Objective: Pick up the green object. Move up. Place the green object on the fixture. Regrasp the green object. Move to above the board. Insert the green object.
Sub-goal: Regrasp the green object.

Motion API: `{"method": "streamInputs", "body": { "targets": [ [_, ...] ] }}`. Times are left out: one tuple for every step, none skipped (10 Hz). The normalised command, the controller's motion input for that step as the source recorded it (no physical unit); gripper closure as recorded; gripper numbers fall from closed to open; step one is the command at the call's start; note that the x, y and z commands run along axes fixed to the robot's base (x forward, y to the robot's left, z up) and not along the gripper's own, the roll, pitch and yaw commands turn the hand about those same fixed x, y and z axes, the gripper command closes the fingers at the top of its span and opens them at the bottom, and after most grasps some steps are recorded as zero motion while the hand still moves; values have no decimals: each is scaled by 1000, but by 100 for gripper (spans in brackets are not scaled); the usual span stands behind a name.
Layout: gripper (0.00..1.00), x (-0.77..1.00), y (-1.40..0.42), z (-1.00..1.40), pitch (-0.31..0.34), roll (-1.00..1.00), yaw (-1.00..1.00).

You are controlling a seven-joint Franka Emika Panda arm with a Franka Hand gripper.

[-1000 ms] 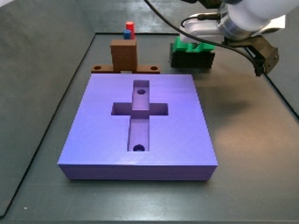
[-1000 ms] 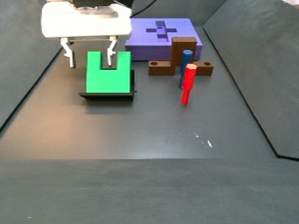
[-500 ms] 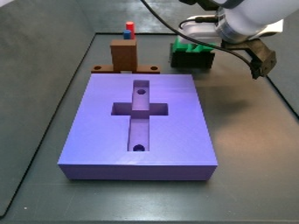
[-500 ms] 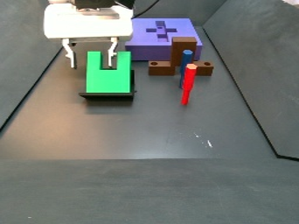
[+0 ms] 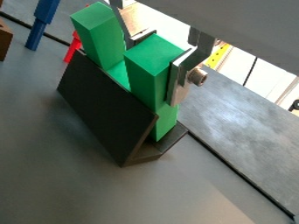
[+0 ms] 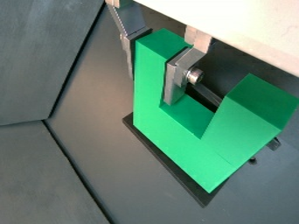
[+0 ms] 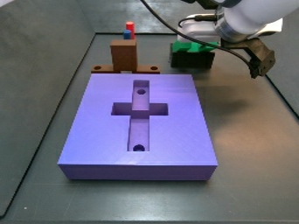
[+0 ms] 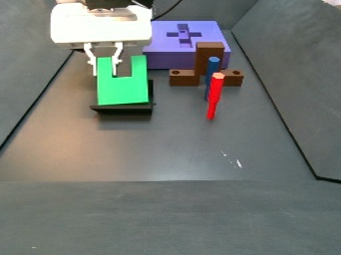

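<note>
my end effector has just closed its fingers onto one prong of the green object (resting below on the fixture), so the regrasp looks done.

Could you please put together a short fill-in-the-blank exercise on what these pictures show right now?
1. The green object rests on the dark ____.
2. The gripper has its silver fingers astride one ____ of the green object.
3. The recess in the purple board is shaped like a ____.
4. The red peg has a ____ tip.

Missing words: fixture; prong; cross; red
</note>
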Motion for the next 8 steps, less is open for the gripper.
{"method": "streamInputs", "body": {
  "targets": [
    [100,0,0,0,0,0,0],
    [100,0,0,0,0,0,0],
    [100,0,0,0,0,0,0],
    [100,0,0,0,0,0,0],
    [100,0,0,0,0,0,0],
    [100,0,0,0,0,0,0],
    [100,0,0,0,0,0,0],
    [100,0,0,0,0,0,0]
  ]
}}
